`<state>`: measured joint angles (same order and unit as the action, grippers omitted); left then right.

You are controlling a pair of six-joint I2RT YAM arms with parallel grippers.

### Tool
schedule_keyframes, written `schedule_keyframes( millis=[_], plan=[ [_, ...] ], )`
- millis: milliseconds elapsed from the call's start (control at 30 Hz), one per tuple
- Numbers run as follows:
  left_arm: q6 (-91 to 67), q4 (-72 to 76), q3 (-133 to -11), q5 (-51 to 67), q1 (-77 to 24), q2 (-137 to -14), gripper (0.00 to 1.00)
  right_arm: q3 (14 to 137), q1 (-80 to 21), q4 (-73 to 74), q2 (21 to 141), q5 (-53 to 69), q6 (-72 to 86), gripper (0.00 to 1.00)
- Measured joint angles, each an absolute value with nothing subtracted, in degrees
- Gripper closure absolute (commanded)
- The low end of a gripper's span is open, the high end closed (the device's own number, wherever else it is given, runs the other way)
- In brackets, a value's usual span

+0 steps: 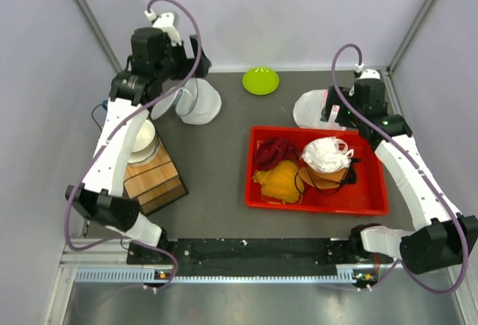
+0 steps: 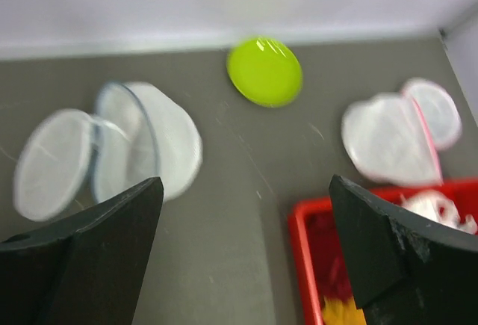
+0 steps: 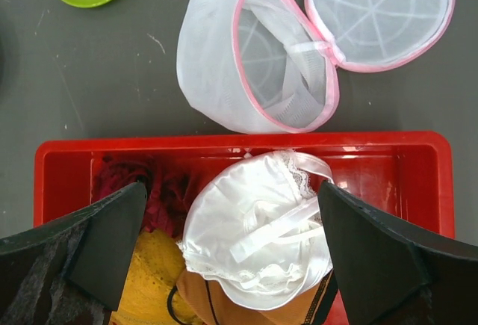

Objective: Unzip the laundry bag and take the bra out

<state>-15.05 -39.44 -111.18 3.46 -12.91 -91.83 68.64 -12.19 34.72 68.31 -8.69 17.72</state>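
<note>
Hovering over the far wall of the red tray (image 3: 224, 144), my right claw (image 3: 231, 190) is spread wide and holds nothing. The laundry bag (image 3: 246, 56) lies just beyond that wall, touching it or nearly so. Its zip is undone and its round lid (image 3: 381, 15) is flipped open toward the tray's right end, so bag and lid run along the wall. The bra (image 3: 254, 228) is inside the tray, cups up on the other clothes, straight below the gap between my fingers. I judge it is out of the bag, though mesh folds hide the bag's depths. My left claw (image 2: 245, 183), also wide open and empty, hangs well off the tray's far left corner, so the right one is much nearer.
</note>
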Motion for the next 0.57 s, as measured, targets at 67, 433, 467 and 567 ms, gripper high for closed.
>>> schedule_keyframes(
  millis=[67,433,467,567],
  plan=[
    [-15.0,-36.2,-103.4,5.7,-14.9,-86.8,0.01,68.8,-12.2,34.8,69.2,-8.4,17.9,0.01],
    [-16.6,-27.0,-73.5,11.6,-16.1,-75.9,0.01,68.8,-12.2,35.0,69.4,-9.1,18.1,0.01],
    [-16.6,-26.9,-73.2,11.9,-16.2,-75.7,0.01,68.8,-12.2,35.0,69.2,-9.2,18.1,0.01],
    [-16.6,-26.4,-72.9,12.6,-16.3,-74.5,0.01,68.7,-12.2,35.0,68.3,-9.6,18.1,0.01]
  ],
)
